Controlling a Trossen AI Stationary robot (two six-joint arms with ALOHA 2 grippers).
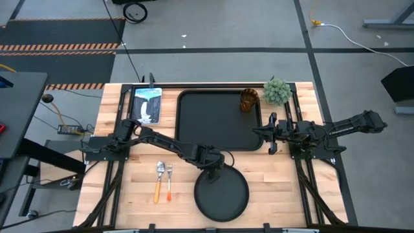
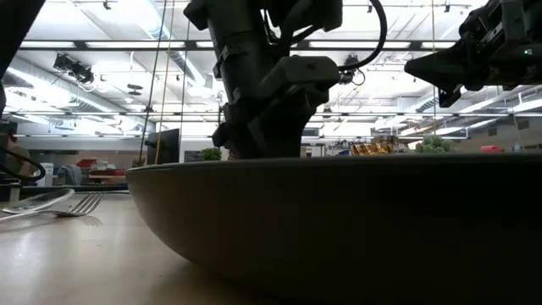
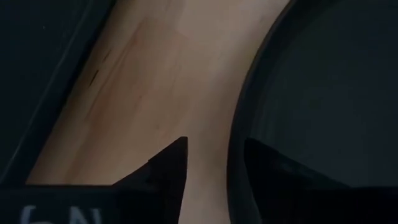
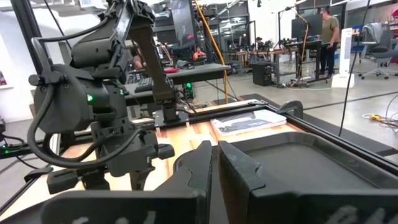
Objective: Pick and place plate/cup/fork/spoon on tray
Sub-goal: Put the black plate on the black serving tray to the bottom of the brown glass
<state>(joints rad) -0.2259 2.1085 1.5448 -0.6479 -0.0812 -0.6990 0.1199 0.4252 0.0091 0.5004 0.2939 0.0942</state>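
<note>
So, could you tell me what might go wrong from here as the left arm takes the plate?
1. The left gripper straddles only the plate's thin rim, one finger inside and one outside, so the plate could tilt or slip when lifted.
2. The cup already stands in the tray's far right corner; a wide placement could knock it.
3. The right gripper hovers over the tray's right edge, crowding the path.
</note>
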